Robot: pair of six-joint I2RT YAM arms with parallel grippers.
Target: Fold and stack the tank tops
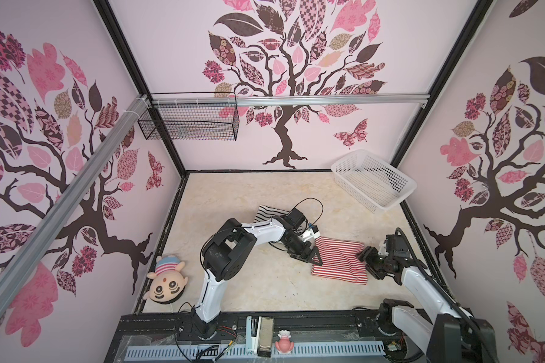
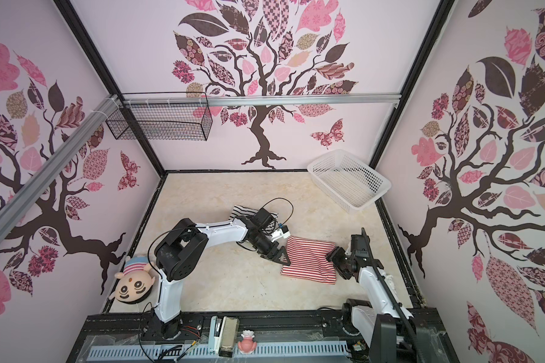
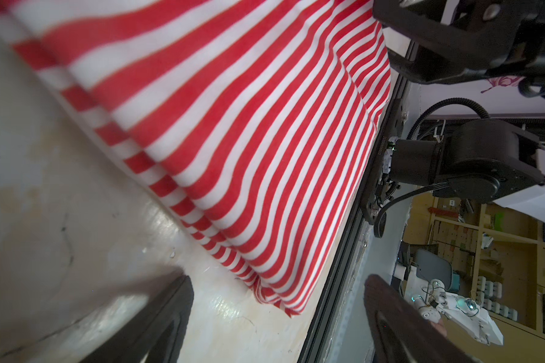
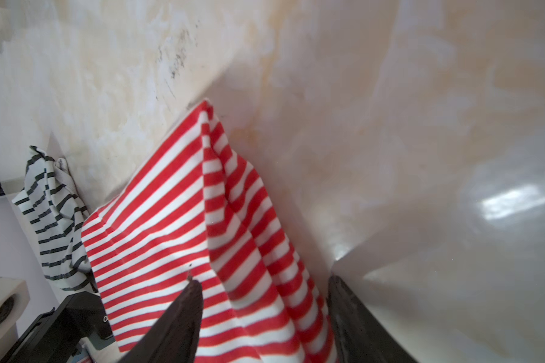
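lying folded into a rough rectangle on the marbled worktop [image 1: 233, 195], the red-and-white tank top [image 1: 340, 261] is sitting between the two arms in both top views [image 2: 309, 261]. the left gripper [image 1: 315, 257] is hanging at this top's left edge, just touching or just short of it; i cannot tell which. in the left wrist view its dark fingers [image 3: 170, 314] are standing wide apart with nothing between them but bare worktop and a corner of the striped cloth [image 3: 249, 141], so the left gripper [image 3: 277, 292] is showing as open and empty.

the right gripper [image 1: 364, 254] is reaching in at the same top's right edge. in the right wrist view its fingers [image 4: 177, 320] are partly closed, and a rumpled ridge of the red-and-white cloth [image 4: 170, 235] is running in between them; the right gripper [image 4: 265, 283] is not pressing the cloth, so it is reading as partly open around that edge.

the black-and-white tank top [image 1: 266, 213] is lying bunched behind and to the left of the red-and-white one, partly hidden under the left arm's forearm, and it is showing crumpled in the right wrist view [image 4: 54, 213]. a white perforated basket [image 1: 387, 169] is sitting well behind the red-and-white top, toward the back right corner, tilted against the wall.
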